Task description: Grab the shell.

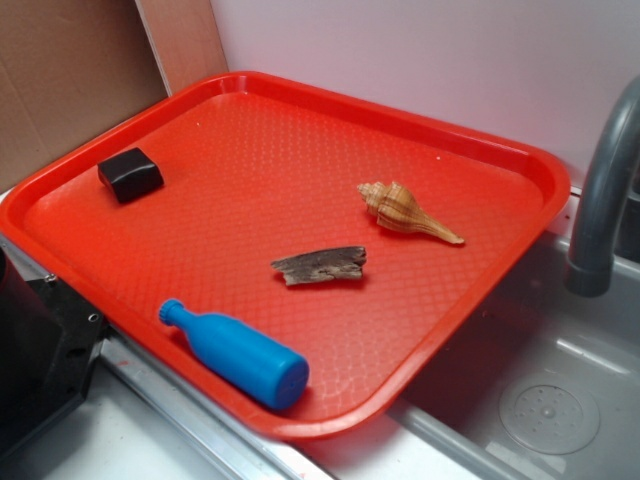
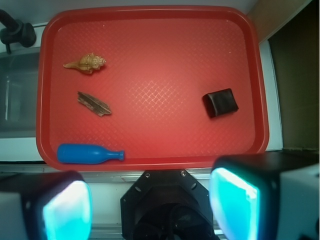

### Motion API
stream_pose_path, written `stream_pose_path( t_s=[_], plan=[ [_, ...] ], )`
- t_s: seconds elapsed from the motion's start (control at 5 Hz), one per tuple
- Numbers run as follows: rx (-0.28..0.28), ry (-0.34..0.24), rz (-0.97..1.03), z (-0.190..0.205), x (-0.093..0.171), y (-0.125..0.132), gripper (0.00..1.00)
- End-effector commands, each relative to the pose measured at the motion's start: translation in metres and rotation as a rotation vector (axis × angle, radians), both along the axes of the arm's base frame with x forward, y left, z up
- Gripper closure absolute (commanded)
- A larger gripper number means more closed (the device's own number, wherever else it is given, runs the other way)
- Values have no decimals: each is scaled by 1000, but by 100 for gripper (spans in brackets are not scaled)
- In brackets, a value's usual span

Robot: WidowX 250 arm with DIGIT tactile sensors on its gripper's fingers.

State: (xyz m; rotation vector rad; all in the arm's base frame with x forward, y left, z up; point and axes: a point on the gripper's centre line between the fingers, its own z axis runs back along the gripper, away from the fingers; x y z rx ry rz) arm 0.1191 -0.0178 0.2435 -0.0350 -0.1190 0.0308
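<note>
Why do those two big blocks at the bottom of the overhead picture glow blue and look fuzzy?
In the wrist view the gripper fingers sit too close to focus and catch light; the shell stays sharp. In the exterior view lighting is soft, the shell casts only a faint shadow on the tray.

Showing no readable text, label, brand, number or sign anywhere in either view. Bearing no print or marking: the red tray (image 1: 520, 165), the blue bottle (image 1: 240, 355), the black block (image 1: 130, 174), the shell (image 1: 405, 211) and the bark piece (image 1: 320, 266).
</note>
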Motion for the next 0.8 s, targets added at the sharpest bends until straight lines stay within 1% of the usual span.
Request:
stream_pose_path(
  t_s=[0.0, 0.2, 0.4, 0.6],
  plan=[
    [0, 0, 0, 0, 0, 0, 0],
    [139, -24, -206, -22, 49, -31, 0],
    [39, -70, -454, -61, 85, -56, 0],
    [5, -66, -568, -92, 104, -72, 0]
  ],
)
